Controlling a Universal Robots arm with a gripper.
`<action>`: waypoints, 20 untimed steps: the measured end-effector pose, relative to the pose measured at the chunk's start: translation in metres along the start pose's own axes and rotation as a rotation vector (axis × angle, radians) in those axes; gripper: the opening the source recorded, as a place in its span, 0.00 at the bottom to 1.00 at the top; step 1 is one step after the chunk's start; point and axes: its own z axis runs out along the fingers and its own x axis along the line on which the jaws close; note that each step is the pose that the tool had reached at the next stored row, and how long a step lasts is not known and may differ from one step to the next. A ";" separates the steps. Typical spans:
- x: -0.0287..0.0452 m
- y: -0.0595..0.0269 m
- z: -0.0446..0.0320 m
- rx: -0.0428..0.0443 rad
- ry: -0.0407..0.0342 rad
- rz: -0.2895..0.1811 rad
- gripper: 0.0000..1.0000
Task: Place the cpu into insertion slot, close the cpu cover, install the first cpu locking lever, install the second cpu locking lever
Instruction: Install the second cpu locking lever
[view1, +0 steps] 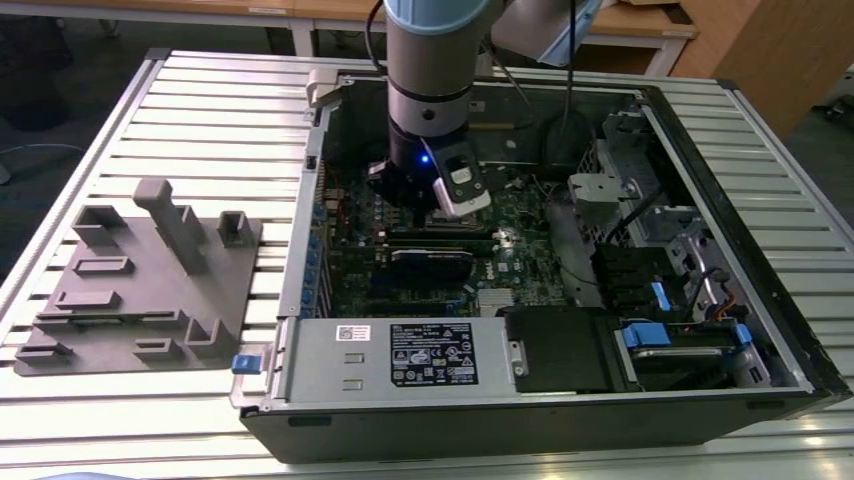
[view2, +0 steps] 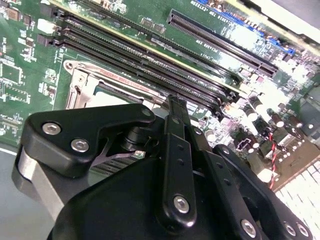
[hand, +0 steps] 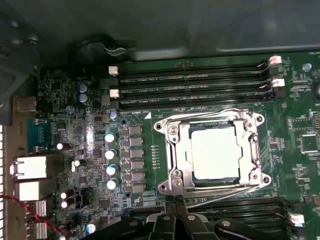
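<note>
The gripper (hand: 176, 202) hangs low over the green motherboard (view1: 350, 262) inside the open computer case (view1: 534, 400), its black fingers drawn together into a narrow point with nothing between them, clenched empty. In the first wrist view that point sits at the edge of the cpu cover (hand: 252, 150), just beside the corner where a silver lever end shows; whether it touches the metal cannot be told.

The first wrist view gives the clearest account of the work: the cpu (hand: 215, 152) lies flat in the insertion slot (hand: 186, 161), its pale silvery top showing through the window of the cover, which is folded down over it. Thin locking levers run along the frame's sides, though whether they are latched cannot be made out.

The second wrist view looks across the black gripper linkage, which hides most of the socket; one corner of the cover (view2: 75, 82) shows beyond it, with the long memory slots (view2: 150, 65) just past.

The exterior view shows the arm (view1: 430, 90) reaching straight down into the case, blocking the socket. The case lies on a slatted metal surface (view1: 200, 120), and a grey fixture block (view1: 134, 290) stands well apart at the exterior view's left
</note>
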 end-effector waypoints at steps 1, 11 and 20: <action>-0.0001 0.0002 -0.0021 -0.0001 0.0000 0.000 0.11; -0.0023 0.0019 -0.0197 0.0000 0.0006 0.000 0.11; -0.0039 0.0036 -0.0372 0.0001 0.0009 0.000 0.11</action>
